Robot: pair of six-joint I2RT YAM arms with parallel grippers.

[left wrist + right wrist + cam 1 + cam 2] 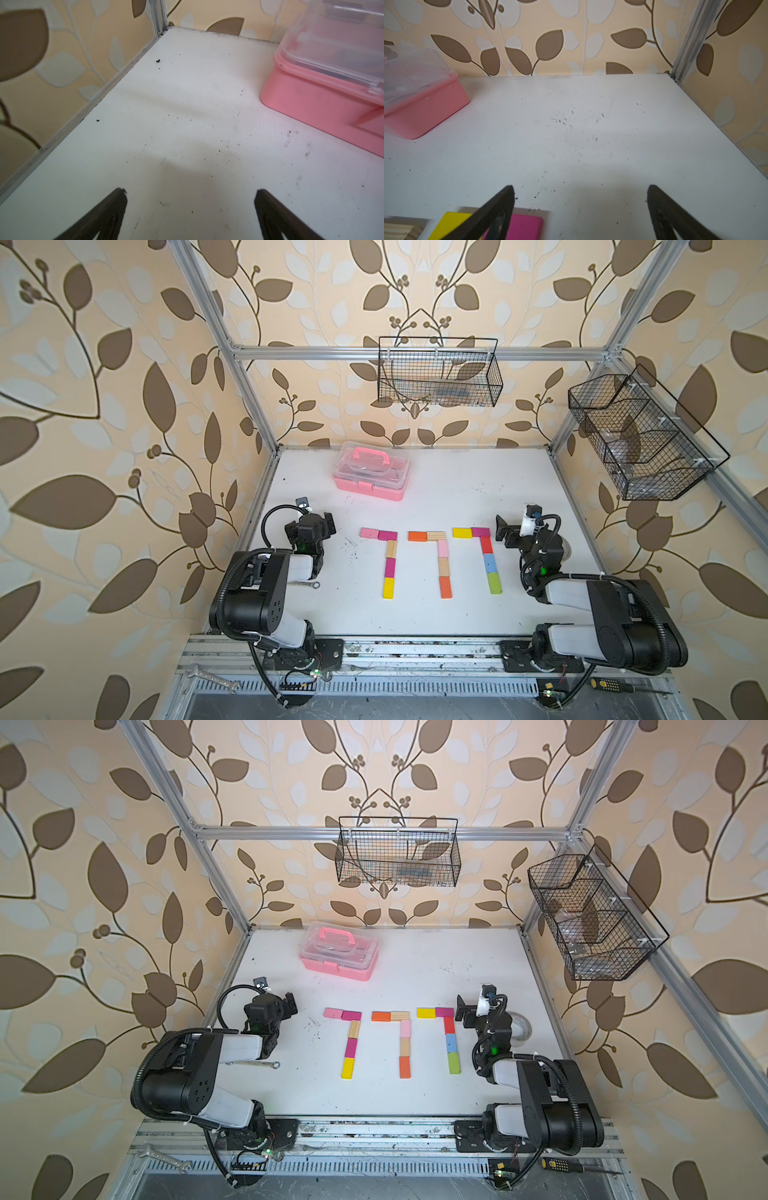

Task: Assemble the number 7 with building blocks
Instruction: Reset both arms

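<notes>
Left gripper [190,190]: jaws held apart, nothing gripped; stationed in front of the pink case [371,472], slightly to its left. Right gripper [580,187]: jaws likewise apart, empty; in front of the case, well to its right. Building blocks [443,548]: fifteen, laid flat as three number 7 [390,568] figures, ranged side by side in front of the case.

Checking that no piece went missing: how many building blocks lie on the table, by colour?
magenta blocks: 3
plain wood blocks: 3
pink blocks: 2
yellow blocks: 2
orange blocks: 2
red block: 1
blue block: 1
green block: 1
Total: 15
</notes>
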